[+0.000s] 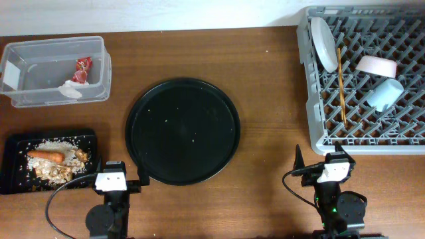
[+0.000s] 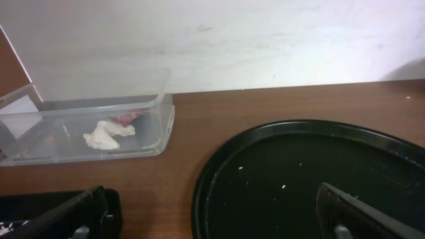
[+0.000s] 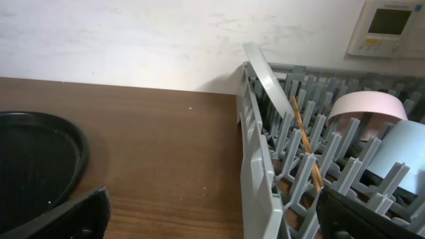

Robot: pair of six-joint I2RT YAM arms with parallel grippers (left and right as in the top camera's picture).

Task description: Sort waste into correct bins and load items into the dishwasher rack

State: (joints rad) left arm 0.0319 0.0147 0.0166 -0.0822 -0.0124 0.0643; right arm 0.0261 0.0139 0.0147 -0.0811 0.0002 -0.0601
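Both claws are hanging spread wide, nothing between the fingers. Overhead, the left claw (image 1: 119,171) is sitting just beside the round black tray (image 1: 182,131), and the right claw (image 1: 319,158) is sitting right in front of the rack (image 1: 312,133). The plate (image 1: 324,43), chopsticks (image 1: 340,83), bowl (image 1: 377,66) and cup (image 1: 385,95) are all resting in that rack. The wrapper (image 1: 83,68) and tissue (image 1: 72,89) are lying in the clear tub (image 1: 56,46). Rice (image 1: 56,143), carrot (image 1: 46,157) and scraps (image 1: 56,172) are lying in the flat black tray (image 1: 13,172).

Left wrist cam: the round black tray is filling the foreground, with the clear tub sitting farther back.

Right wrist cam: the rack's wall is blocking the way, and the plate is leaning just inside.
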